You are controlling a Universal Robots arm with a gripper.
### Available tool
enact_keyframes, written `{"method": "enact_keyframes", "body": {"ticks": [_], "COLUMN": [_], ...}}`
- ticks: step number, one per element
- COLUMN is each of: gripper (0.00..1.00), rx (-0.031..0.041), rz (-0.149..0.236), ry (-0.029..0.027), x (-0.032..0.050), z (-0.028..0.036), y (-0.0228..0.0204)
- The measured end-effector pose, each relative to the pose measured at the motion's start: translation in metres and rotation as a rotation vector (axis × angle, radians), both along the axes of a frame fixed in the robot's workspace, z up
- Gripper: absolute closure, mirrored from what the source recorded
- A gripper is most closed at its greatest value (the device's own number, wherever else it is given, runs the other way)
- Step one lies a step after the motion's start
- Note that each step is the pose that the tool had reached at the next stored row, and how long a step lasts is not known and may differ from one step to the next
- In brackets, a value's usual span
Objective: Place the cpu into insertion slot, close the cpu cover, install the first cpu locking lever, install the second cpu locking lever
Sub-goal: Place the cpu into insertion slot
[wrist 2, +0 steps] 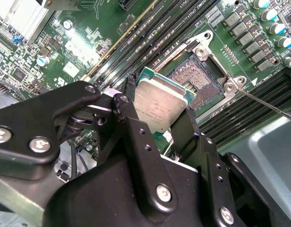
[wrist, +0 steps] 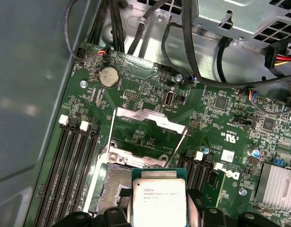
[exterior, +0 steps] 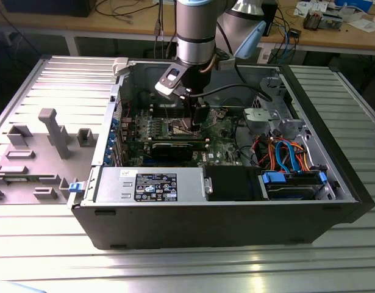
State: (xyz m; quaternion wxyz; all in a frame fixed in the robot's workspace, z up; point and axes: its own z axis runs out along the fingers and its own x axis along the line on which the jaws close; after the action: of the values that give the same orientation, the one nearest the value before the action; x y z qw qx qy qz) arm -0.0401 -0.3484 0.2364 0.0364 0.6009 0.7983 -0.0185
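Ribbed metal worktop [exterior: 175, 268] carries an open computer case [exterior: 224, 223]. Step one looks in hand: the gripper [wrist 2: 158, 109] is clamped on the edges of the cpu [wrist 2: 157, 99], which sits over the insertion slot [wrist 2: 196, 79] but off-centre and unseated. Placement calls for squaring the chip to the socket rim and lowering it level; the cpu cover [wrist: 150, 118] is flipped open, and memory slots [wrist: 72, 170] crowd both sides.
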Motion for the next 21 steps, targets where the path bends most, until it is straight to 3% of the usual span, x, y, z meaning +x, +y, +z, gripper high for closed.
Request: {"method": "enact_keyframes", "body": {"ticks": [21], "gripper": [0.45], "rx": [-0.0176], "rz": [-0.029], "ry": [0.0], "x": [0.0], "z": [-0.0006], "y": [0.0]}}
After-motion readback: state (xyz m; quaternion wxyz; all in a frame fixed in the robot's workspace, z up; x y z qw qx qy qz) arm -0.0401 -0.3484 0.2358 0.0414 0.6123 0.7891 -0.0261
